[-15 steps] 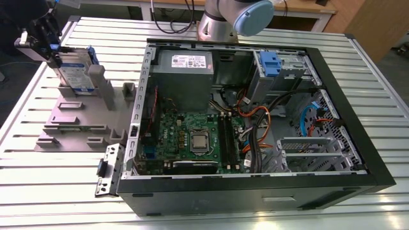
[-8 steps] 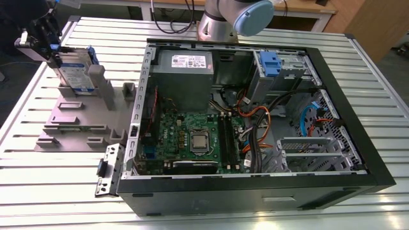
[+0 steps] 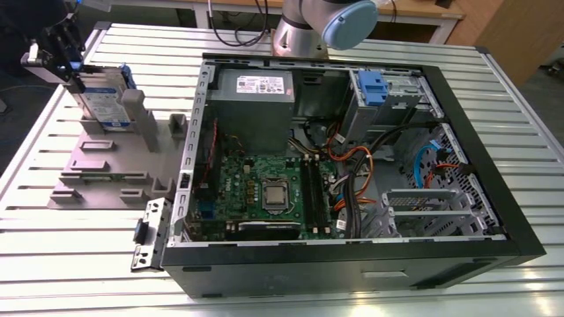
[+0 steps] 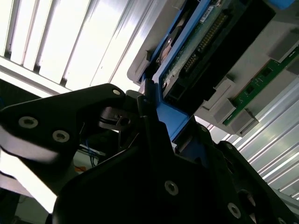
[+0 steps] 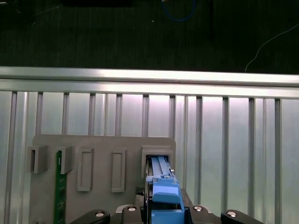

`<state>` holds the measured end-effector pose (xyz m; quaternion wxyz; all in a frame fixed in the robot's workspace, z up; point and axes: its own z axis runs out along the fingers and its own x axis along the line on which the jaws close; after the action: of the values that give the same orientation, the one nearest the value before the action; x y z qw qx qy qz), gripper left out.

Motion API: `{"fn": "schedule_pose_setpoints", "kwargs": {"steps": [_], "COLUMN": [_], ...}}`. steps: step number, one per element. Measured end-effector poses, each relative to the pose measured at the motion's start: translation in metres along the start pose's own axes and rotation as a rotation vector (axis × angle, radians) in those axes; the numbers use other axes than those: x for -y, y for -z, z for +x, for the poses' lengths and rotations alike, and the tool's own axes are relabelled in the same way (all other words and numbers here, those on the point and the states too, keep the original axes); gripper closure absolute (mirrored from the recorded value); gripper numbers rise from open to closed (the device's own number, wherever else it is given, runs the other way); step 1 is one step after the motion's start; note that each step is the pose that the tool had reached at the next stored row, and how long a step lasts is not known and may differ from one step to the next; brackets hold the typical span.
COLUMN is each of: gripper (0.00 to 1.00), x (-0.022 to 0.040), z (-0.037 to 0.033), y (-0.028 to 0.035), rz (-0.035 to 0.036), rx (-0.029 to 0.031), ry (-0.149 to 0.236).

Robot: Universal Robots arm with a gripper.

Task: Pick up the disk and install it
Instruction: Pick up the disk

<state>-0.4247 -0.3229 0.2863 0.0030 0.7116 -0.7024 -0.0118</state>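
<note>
At the exterior view's left, the black metal gripper (image 3: pixel 78 78) is clamped on the disk (image 3: pixel 104 102). The disk stands upright in a slot of the matte grey plastic fixture (image 3: pixel 97 165), on the ribbed alu. table (image 3: pixel 53 251), beside 1 open PC case (image 3: pixel 352 165). First wrist view: smooth blue rail (image 5: pixel 163 191) between the jaws; 5 rectangular sockets on the fixture, 1 w/ a green board (image 5: pixel 58 186). Second wrist view adds the disk's underside w/ its row of connector pins (image 4: pixel 205 39).

the gripper (image 4: pixel 145 95) clamps the disk (image 4: pixel 205 42) by its edge.
</note>
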Motion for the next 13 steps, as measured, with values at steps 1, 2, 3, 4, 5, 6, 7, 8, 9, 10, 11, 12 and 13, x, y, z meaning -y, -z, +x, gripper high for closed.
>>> {"fn": "schedule_pose_setpoints", "kwargs": {"steps": [1,2,3,4,5,6,7,8,9,10,11,12,13], "gripper": [0.63,0.63,0.63,0.63,0.63,0.63,0.63,0.63,0.63,0.63,0.63,0.63,0.63], "x": [0.0,0.0,0.0,0.0,0.0,0.0,0.0,0.0,0.0,0.0,0.0,0.0,0.0], "z": [0.0,0.0,0.0,0.0,0.0,0.0,0.0,0.0,0.0,0.0,0.0,0.0,0.0], "y": [0.0,0.0,0.0,0.0,0.0,0.0,0.0,0.0,0.0,0.0,0.0001,0.0003,0.0008], "rz": [0.0,0.0,0.0,0.0,0.0,0.0,0.0001,0.0,0.0,0.0002,0.0004,0.0004,0.0], "rx": [0.0,0.0001,0.0001,0.0001,0.0,0.0,-0.0001,-0.0002,-0.0002,-0.0001,0.0,-0.0001,-0.0002], "ry": [0.0,0.0,0.0,0.0,0.0,0.0,0.0,0.0,0.0,0.0,0.0,0.0,0.0]}}
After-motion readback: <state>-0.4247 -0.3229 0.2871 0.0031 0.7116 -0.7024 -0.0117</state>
